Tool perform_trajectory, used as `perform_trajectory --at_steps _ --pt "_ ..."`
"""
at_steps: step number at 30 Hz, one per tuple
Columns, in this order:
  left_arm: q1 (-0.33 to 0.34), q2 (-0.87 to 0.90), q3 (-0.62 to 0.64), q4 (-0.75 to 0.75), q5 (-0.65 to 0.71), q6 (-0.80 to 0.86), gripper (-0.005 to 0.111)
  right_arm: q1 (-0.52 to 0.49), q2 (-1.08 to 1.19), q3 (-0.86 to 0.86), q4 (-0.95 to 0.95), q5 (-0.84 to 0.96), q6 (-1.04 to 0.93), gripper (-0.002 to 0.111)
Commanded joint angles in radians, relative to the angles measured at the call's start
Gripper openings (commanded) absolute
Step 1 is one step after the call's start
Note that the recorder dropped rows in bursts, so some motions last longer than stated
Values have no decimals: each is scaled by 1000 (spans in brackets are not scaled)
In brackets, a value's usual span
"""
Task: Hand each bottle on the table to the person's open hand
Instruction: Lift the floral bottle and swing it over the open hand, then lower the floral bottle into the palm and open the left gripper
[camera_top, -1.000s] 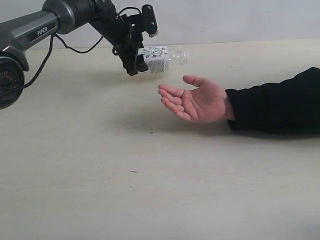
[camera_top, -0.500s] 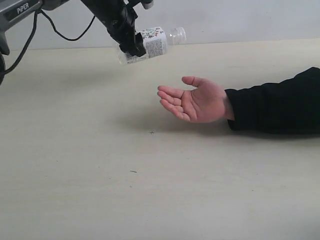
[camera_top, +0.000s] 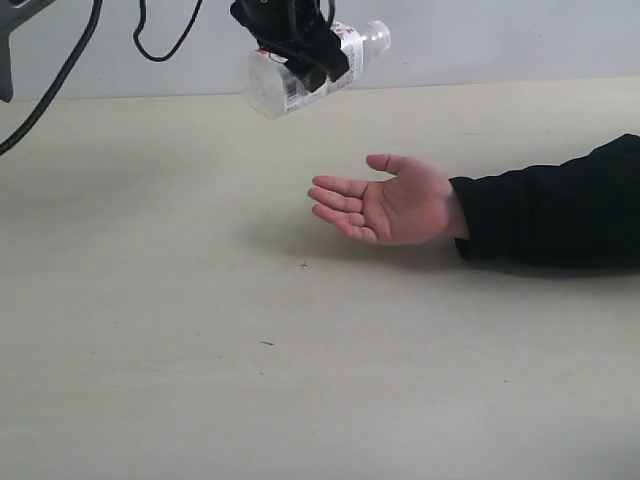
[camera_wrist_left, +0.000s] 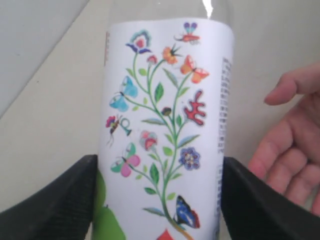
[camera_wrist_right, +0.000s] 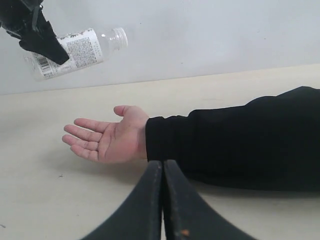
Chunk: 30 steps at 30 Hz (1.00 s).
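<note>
A clear bottle (camera_top: 312, 68) with a white floral label hangs on its side in the air, high over the table (camera_top: 200, 330). My left gripper (camera_top: 295, 40) is shut on its body, one black finger pressed to each side of the label (camera_wrist_left: 167, 130). The person's open hand (camera_top: 385, 208) rests palm up on the table, below and to the right of the bottle, on an arm in a black sleeve (camera_top: 550, 205). In the right wrist view the bottle (camera_wrist_right: 75, 52) and hand (camera_wrist_right: 107, 140) also show. My right gripper (camera_wrist_right: 163, 167) is shut and empty, near the sleeve.
A pale wall (camera_top: 500, 40) runs behind the table's far edge. Black cables (camera_top: 150, 45) hang from the left arm at the top left. A few tiny dark specks (camera_top: 304, 265) dot the table top.
The left gripper has lifted the bottle upward and a little to the right, toward the hand, and turned it. The hand has stayed nearly still.
</note>
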Motion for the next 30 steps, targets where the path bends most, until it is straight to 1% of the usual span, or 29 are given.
perform_trajectory --at_steps 1,6,11,15,21,23,28,30 --pt "-67 -54 18 43 -4 -237 0 1 -4 5 0 -7 -1 0" --pt "-146 -97 56 43 -4 -456 0 1 -4 5 0 -7 -1 0" --pt "-221 -110 103 50 -4 -636 0 1 -4 5 0 -7 -1 0" --pt "-270 -110 154 102 -4 -805 0 1 -4 5 0 -7 -1 0" --pt "-289 -110 173 102 -4 -1088 0 1 -4 5 0 -7 -1 0" --pt "-289 -110 175 98 -4 -1158 0 1 -4 5 0 -7 -1 0" --pt "-289 -110 199 98 -4 -1180 0 1 -4 5 0 -7 -1 0" --pt "-289 -110 217 99 -41 -1180 0 1 -4 5 0 -7 -1 0"
